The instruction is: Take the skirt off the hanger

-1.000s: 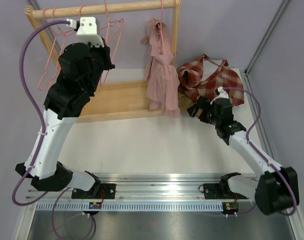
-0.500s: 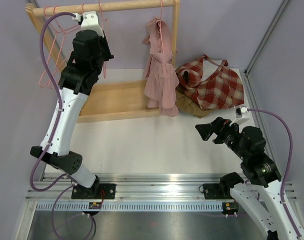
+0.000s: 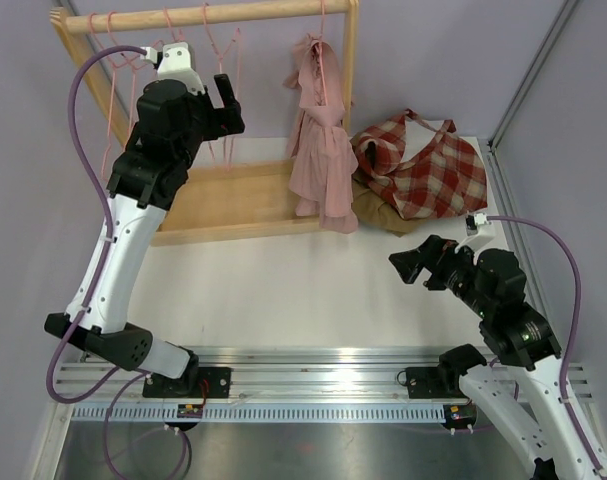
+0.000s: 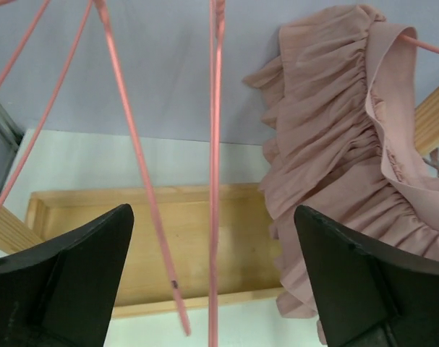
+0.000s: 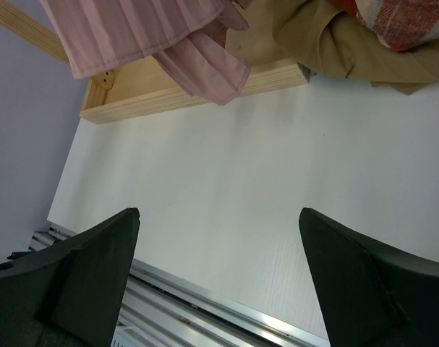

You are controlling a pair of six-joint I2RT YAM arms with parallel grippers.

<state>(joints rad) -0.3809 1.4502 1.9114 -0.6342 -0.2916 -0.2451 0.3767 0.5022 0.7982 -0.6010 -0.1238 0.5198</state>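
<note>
The pink ruffled skirt (image 3: 318,130) hangs from a pink hanger (image 3: 323,40) at the right end of the wooden rail (image 3: 233,13). The left wrist view shows its ruffles (image 4: 335,144) at the right, beyond my fingers. My left gripper (image 3: 226,105) (image 4: 212,238) is open, raised among the empty pink hangers (image 4: 215,144) and left of the skirt, holding nothing. A thin hanger wire runs between its fingers without touching them. My right gripper (image 3: 411,262) (image 5: 219,217) is open and empty over the white table, in front of the skirt's hem (image 5: 197,65).
The wooden rack's base tray (image 3: 233,200) lies under the rail. A red plaid garment (image 3: 423,160) is heaped on a tan one (image 3: 378,210) right of the rack. Empty pink hangers (image 3: 113,70) crowd the rail's left end. Metal rail (image 3: 313,365) along the near edge.
My left gripper has gone from shut to open at the empty hangers, and its arm has come down a little. My right arm drew back from the plaid pile toward the near edge.
</note>
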